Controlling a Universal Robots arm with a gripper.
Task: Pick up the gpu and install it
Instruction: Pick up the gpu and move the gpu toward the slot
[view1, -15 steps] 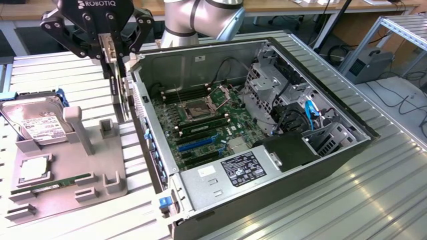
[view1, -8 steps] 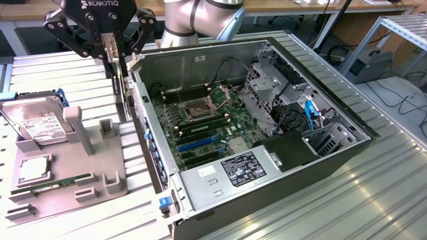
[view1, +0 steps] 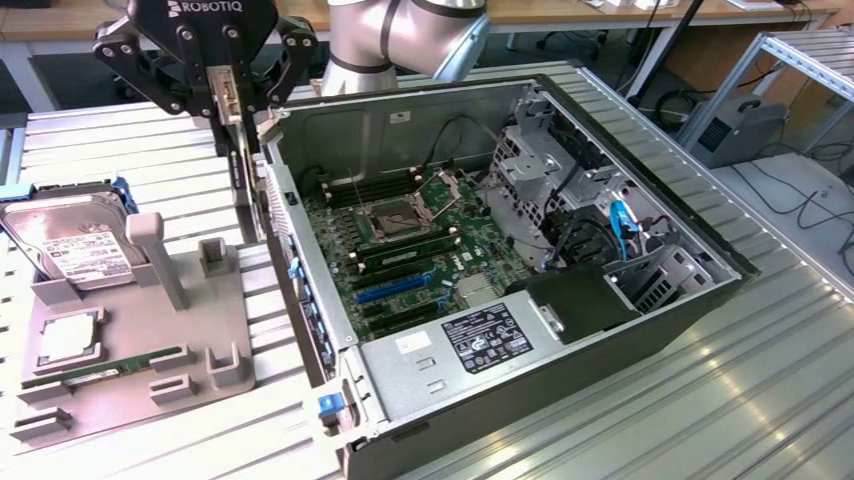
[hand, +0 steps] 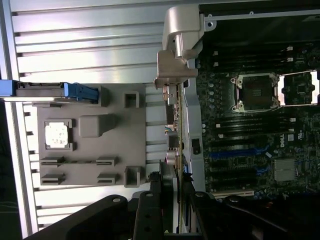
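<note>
Clamping the thin black gpu (view1: 246, 190) upright, the tool (view1: 230, 102) hovers beside the metal case (view1: 387, 120).

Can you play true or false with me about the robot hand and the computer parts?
1. The hand is holding the gpu. True.
2. The gpu is plugged into the motherboard. False: it hangs upright from the hand, outside the computer case, beside its wall.
3. The hard drive sits on the gray holder. True.
4. The computer case is closed up. False: it is open, and you can see the motherboard inside.
</note>
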